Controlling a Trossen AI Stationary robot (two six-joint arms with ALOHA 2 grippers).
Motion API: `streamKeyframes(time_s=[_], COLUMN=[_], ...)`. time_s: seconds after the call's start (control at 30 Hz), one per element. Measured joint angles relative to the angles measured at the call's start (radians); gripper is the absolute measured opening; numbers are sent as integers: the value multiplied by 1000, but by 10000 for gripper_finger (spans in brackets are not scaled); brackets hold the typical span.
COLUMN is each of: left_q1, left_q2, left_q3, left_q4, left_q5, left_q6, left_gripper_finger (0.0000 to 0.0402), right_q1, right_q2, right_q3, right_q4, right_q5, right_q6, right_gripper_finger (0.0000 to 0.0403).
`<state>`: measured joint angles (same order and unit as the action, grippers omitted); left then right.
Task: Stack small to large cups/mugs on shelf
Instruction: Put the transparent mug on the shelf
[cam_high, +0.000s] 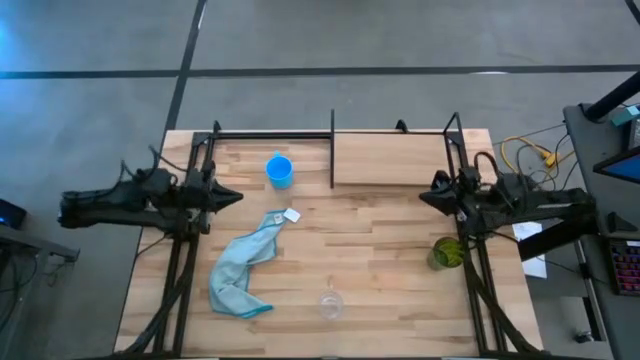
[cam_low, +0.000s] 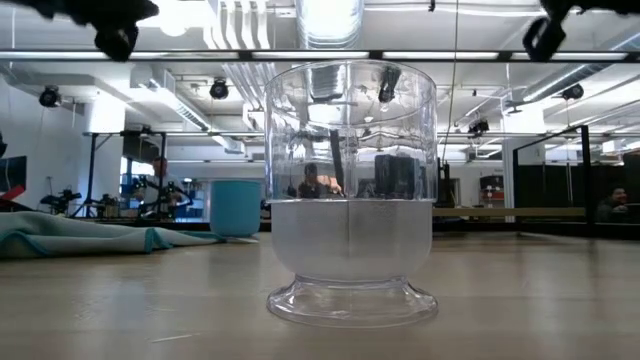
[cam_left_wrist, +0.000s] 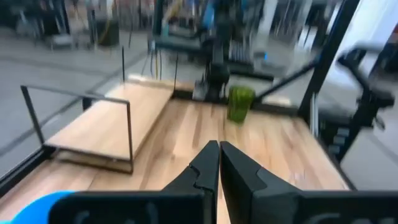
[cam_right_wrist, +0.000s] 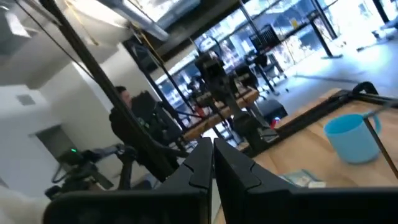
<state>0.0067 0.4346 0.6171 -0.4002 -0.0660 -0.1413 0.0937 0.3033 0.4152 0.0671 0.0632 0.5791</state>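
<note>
Planked wood table (cam_high: 380, 250), clear ribbed cup (cam_high: 331, 304), left gripper (cam_high: 236, 197) & right gripper (cam_high: 424, 196) clenched, empty.

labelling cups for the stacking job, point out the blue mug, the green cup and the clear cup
blue mug (cam_high: 279, 170), high view, its rim
green cup (cam_high: 447, 253), high view, its body
clear cup (cam_low: 350, 190), low view, its wall

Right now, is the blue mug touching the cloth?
Apart. The high view shows bare tabletop between the blue mug and the cloth.

Your wooden worktop (cam_high: 380, 250) carries a shelf (cam_high: 390, 160), blue mug (cam_high: 279, 170), clear cup (cam_high: 331, 304), green cup (cam_high: 446, 253) and light blue cloth (cam_high: 243, 265).
</note>
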Motion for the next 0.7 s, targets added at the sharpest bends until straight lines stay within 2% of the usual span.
streamKeyframes(time_s=[0.13,0.3,0.57,0.7], left_q1=[0,0,0,0], left_q2=[167,284,425,476], left_q3=[228,418,560,580], left_q4=[-131,-116,-81,-81], left_q5=[-2,-3,-82,-106], left_q6=[41,171,175,173], left_gripper_finger=[0,0,0,0], right_q1=[0,0,0,0], right_q2=[166,316,492,557], right_q3=[218,472,824,963], right_q4=[-35,-36,-84,-292], right_q5=[-20,-18,5,-34], right_q6=[-103,-139,-243,-359], right_gripper_finger=[9,9,9,9])
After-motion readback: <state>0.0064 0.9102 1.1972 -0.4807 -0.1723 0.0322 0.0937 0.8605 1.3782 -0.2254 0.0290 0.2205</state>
